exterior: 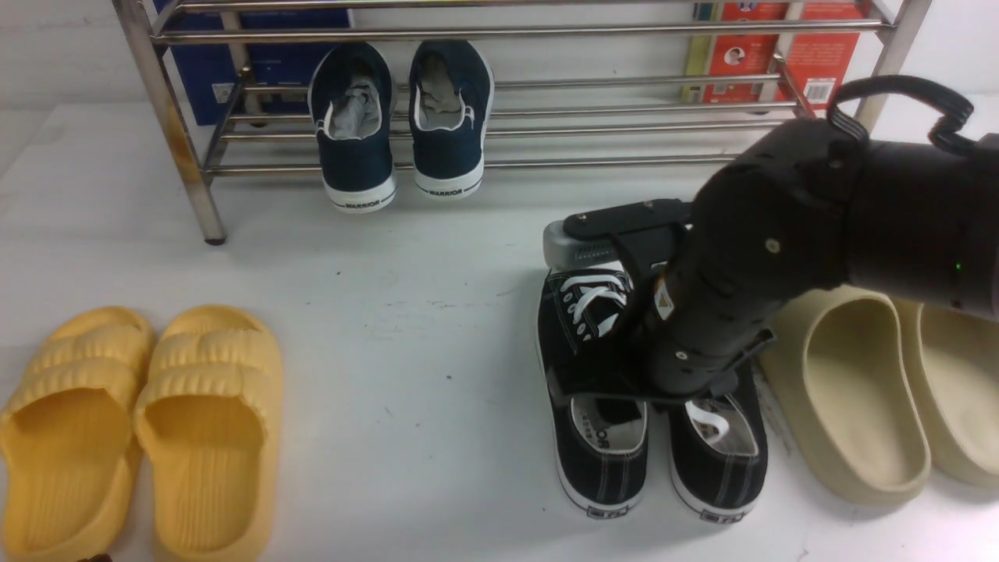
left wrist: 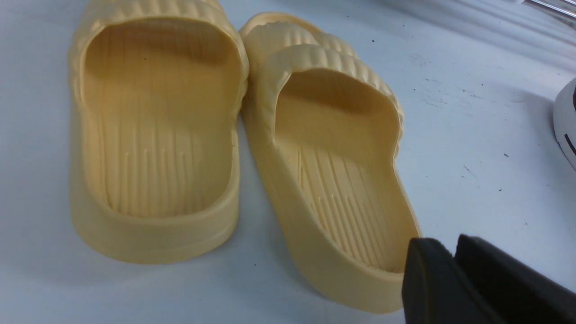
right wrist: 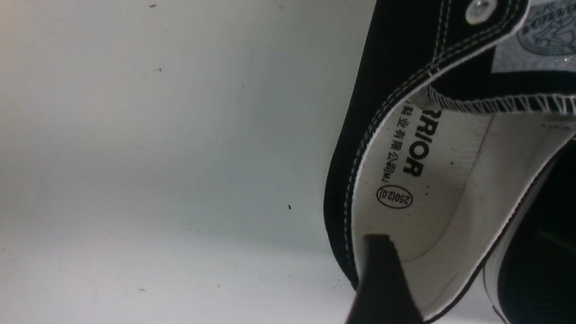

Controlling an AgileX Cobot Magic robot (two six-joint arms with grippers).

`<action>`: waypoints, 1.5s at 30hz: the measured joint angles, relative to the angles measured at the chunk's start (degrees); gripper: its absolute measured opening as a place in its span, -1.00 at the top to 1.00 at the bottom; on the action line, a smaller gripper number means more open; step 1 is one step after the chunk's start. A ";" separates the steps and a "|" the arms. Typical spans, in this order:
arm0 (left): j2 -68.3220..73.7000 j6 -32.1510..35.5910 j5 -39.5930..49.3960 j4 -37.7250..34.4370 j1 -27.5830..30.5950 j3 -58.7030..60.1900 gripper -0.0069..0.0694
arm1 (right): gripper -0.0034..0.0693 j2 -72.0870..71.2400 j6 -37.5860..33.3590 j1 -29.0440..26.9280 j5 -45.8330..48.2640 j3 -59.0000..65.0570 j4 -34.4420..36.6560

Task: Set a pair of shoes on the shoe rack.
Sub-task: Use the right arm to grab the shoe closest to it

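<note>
Black canvas with white laces, toe caps, stitching and soles: pair of sneakers point(exterior: 605, 460).

Front view: stands side by side on the white table point(exterior: 406, 312), heels toward the camera, toes toward the shoe rack point(exterior: 499, 34), short of it and not on it. Lies between yellow slides point(exterior: 140, 421), well apart on the robot's left, and beige slides point(exterior: 858, 390), just beside on the right. Rack of shiny steel bars, one post rust-stained; carries navy sneakers point(exterior: 402, 125) on the lower bars, heels outward. Behind the bars, blue box point(exterior: 257, 70) and red box point(exterior: 780, 55). Down over the pair's openings, right gripper point(exterior: 663, 394), largely hidden under its own black arm; jaws spread wide, closed on nothing.

Left wrist view: shows the yellow slides close up, side by side on the table, open heels toward the lens. At the frame's corner, left gripper point(left wrist: 450, 245), by the nearer slide's heel; jaws narrow, only a thin seam between them, nothing held.

Right wrist view: shows one black finger point(right wrist: 378, 279) above the heel opening of the sneaker on the robot's left, over its white insole point(right wrist: 432, 211) printed with part of a brand name and a size mark. Second finger out of frame. Second sneaker's black side at the frame's edge, touching or just beside the first; cannot tell which.
</note>
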 joint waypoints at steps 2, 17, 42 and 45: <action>0.00 0.00 0.00 0.00 0.00 0.00 0.58 | -0.29 0.38 0.06 0.00 0.13 0.00 -1.10; 0.00 0.00 0.00 0.00 0.00 0.00 0.55 | -0.27 3.05 1.64 0.00 0.08 -0.94 -3.35; 0.00 0.00 0.00 0.00 0.00 0.00 0.49 | 0.05 11.22 4.93 -2.86 -3.14 -2.47 -2.72; 0.00 0.00 0.00 0.00 0.00 0.00 0.48 | 0.37 11.36 4.93 -2.86 -3.00 -2.47 -3.21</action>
